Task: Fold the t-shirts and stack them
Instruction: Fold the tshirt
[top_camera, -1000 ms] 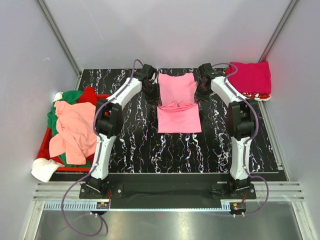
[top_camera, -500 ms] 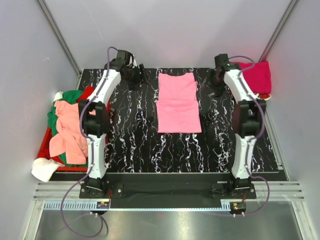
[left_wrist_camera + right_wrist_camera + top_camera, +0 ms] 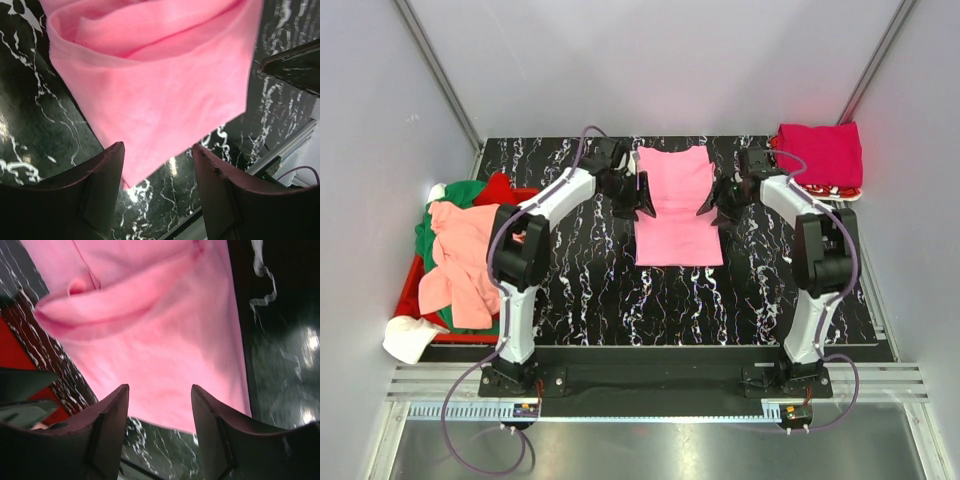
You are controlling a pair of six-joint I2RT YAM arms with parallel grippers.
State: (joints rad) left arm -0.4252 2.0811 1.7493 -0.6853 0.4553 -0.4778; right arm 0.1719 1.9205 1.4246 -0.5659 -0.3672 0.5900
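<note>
Light pink cloth t-shirt [image 3: 677,205] lies flat at centre of the black, white-veined marble-pattern bench [image 3: 590,290], long axis running near to far. A crosswise fold ridge in it shows in both wrist views [image 3: 150,45] [image 3: 130,310].

Left pincer [image 3: 638,195] sits at the shirt's left edge, right pincer [image 3: 712,205] at its right edge, roughly level with each other.
- Left wrist view: left pincer [image 3: 160,185] has its fingers [image 3: 100,190] spread apart, nothing between them, pink cloth and bench visible through the gap.
- Right wrist view: right pincer [image 3: 160,425] likewise spread, fingers [image 3: 107,435] empty, pink cloth beyond.
- Contact with the cloth: cannot tell.

Folded magenta cloth t-shirt [image 3: 823,155] rests at the far right corner of the bench, well apart from the pink one.

Red plastic crate [image 3: 406,296] at the left edge holds a loose heap: salmon t-shirt [image 3: 465,255] on top, green t-shirt [image 3: 460,193] beneath, white t-shirt [image 3: 412,338] spilling over the near corner.
</note>
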